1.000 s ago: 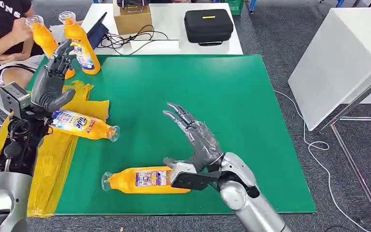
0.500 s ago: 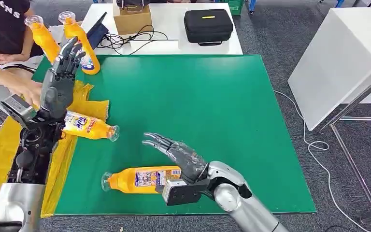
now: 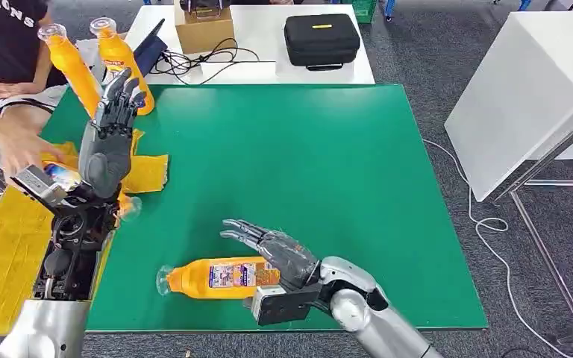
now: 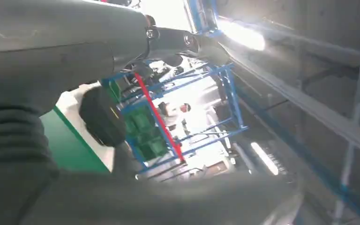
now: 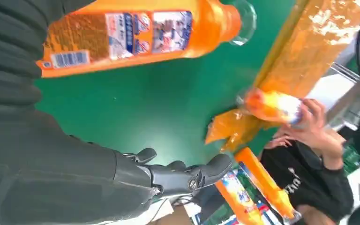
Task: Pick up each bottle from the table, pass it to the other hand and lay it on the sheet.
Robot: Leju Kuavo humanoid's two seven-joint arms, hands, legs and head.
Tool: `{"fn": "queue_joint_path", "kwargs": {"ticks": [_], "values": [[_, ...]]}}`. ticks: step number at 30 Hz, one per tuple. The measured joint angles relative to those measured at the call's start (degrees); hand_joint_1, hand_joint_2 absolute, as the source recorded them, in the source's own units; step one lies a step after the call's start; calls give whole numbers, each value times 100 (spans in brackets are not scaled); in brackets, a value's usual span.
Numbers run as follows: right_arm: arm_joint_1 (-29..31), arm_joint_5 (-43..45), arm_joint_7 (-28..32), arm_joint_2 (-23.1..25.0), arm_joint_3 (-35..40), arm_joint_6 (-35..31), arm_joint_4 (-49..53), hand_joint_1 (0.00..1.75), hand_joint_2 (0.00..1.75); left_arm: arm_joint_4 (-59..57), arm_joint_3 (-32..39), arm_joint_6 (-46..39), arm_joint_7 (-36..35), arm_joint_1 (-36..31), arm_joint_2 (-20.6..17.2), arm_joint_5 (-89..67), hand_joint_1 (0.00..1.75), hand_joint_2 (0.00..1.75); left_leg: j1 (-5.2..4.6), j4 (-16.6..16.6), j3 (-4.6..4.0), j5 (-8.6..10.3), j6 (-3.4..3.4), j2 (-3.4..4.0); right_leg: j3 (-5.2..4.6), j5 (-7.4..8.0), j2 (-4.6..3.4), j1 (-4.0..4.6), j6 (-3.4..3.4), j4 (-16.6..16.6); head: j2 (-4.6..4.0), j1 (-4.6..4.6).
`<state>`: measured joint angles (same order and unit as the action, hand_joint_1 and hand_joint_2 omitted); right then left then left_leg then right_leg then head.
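Fingers of your right hand (image 3: pixel 276 250) are spread and reach over the lying bottle (image 3: pixel 220 277) on the green table (image 3: pixel 328 164), gripping nothing; the palm sits beside the bottle's base, likely lined up to wrap its body from the side. Your left hand (image 3: pixel 108 138) stands raised above the yellow sheet (image 3: pixel 4 246), fingers straight and apart, holding nothing, which looks like a waiting pose for the pass. On the sheet, a person's hand (image 3: pixel 19 149) grips another bottle (image 5: pixel 274 107). Two upright bottles (image 3: pixel 97 63) stand at the table's far left corner. As for containers, a cardboard box (image 3: pixel 204 30) and a closed black case (image 3: pixel 321 39) rest on the white table behind; you cannot tell their contents.
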<state>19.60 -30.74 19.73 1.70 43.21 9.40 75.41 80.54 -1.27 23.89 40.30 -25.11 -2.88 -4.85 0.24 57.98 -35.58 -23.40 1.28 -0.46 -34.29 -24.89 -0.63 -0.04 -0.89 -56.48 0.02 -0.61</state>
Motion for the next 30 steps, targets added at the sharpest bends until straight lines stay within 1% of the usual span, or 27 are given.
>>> {"fn": "queue_joint_path", "kwargs": {"ticks": [4,7,19,20,30], "values": [[10,-445,-303,-52,43,-172,-94,0,175,33,175,135,0,46,148,50,0,175,0,0,0,0,0,0,2,0,0,0,0,1,0,0],[16,-613,-395,-61,144,-205,-233,0,175,33,273,205,0,81,247,9,0,175,0,0,0,0,1,-1,1,0,0,0,0,1,0,0],[47,-837,-579,-61,341,-234,-568,0,175,50,387,247,-17,94,468,0,0,175,0,0,0,0,0,0,1,0,0,0,0,0,0,0],[48,-837,-579,-61,345,-234,-584,0,0,50,393,247,-17,94,472,0,0,175,0,0,0,0,0,0,1,0,0,0,0,0,0,0],[69,-1044,-778,-52,384,-264,-865,0,0,83,400,258,-28,112,529,-2,0,175,0,0,0,0,1,-1,3,0,0,0,0,0,0,0]]}}
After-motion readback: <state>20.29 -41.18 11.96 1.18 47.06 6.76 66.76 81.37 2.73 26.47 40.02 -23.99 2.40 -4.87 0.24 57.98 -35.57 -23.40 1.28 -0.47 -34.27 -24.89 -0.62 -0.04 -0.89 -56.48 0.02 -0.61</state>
